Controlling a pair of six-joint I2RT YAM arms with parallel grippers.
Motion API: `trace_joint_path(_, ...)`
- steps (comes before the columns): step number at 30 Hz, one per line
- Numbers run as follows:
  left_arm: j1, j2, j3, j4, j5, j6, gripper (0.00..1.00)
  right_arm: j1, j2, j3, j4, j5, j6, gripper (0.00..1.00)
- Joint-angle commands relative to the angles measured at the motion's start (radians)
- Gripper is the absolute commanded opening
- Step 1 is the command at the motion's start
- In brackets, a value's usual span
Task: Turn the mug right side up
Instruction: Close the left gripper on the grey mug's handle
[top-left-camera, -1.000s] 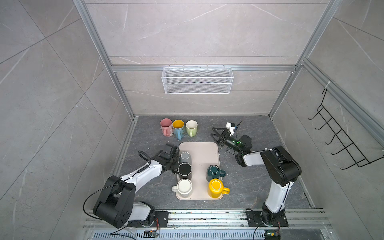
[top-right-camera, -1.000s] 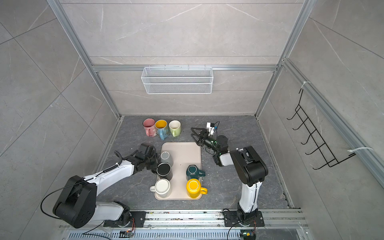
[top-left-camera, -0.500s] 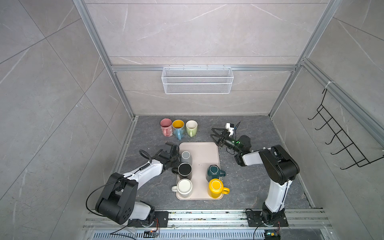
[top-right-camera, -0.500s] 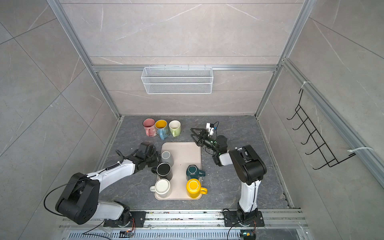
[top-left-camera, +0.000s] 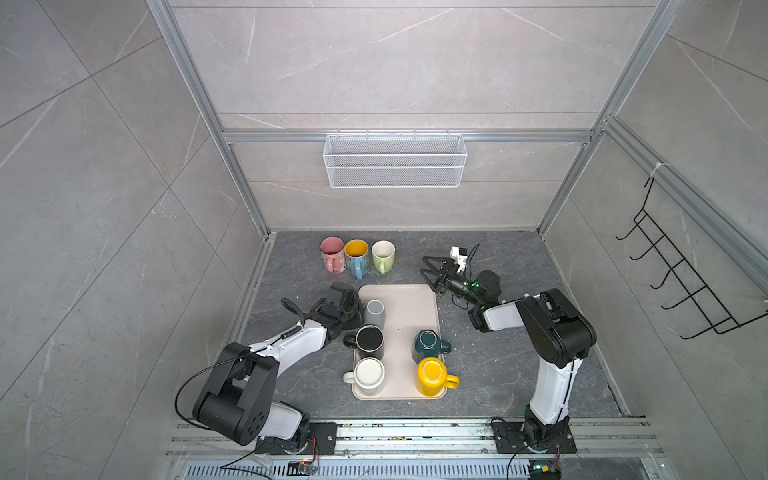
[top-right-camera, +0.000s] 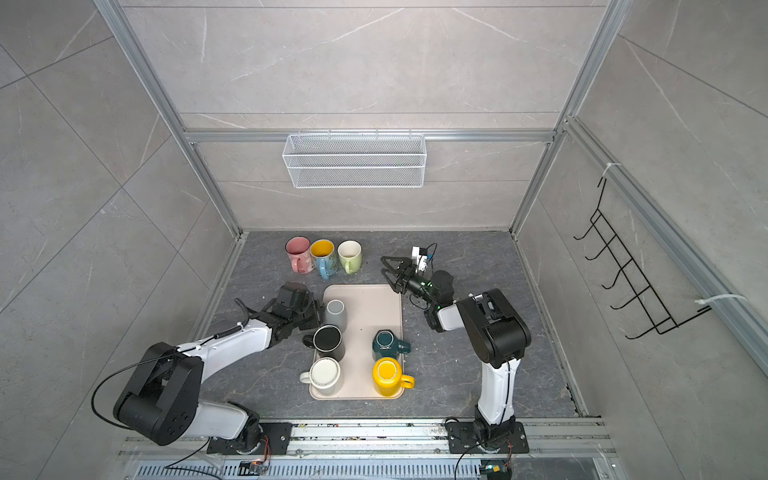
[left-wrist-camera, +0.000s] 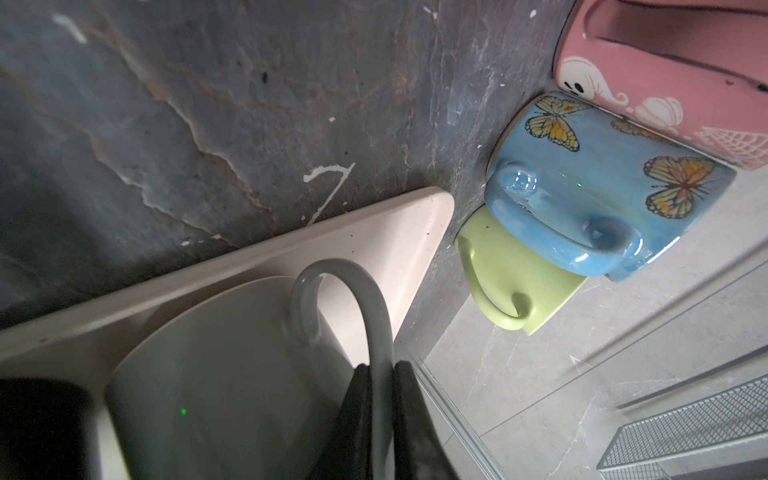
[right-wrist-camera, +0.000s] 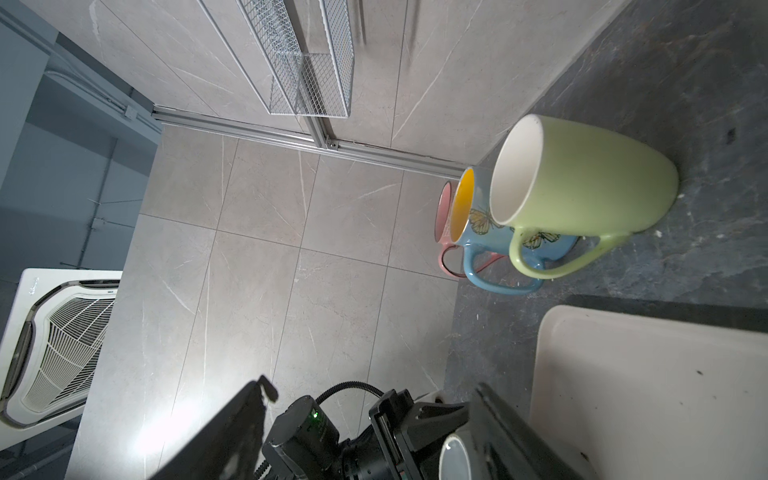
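One grey mug (top-left-camera: 374, 316) on tray (top-left-camera: 411, 297), handle (left-wrist-camera: 353, 286) pinched in left tool (left-wrist-camera: 381, 374); right tool (top-left-camera: 422, 264) spread, empty.

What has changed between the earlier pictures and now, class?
The left gripper has closed on the handle of the grey ceramic mug, which stands on the beige rectangular tray. The open right gripper and the tray stayed where they were; the mug shifted slightly.

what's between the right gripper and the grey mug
Nothing stands there: only bare tray and a strip of table separate the right gripper from the grey mug, seen in both top views.
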Motion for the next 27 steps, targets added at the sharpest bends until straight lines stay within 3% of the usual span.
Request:
trace_joint_path(1, 0.008, 0.019, -0.015, 0.046, 0.019, 0.042, 0.03, 0.006, 0.014, 0.020, 0.031, -0.010, 0.009, 0.79)
trace_joint_path(12, 0.020, 0.048, -0.029, 0.205, 0.063, 0.113, 0.00, 0.006, 0.020, 0.022, 0.030, -0.010, 0.010, 0.79)
trace_joint_path(27, 0.036, -0.016, -0.024, 0.359, 0.086, 0.376, 0.00, 0.007, 0.021, 0.025, 0.030, -0.013, 0.011, 0.79)
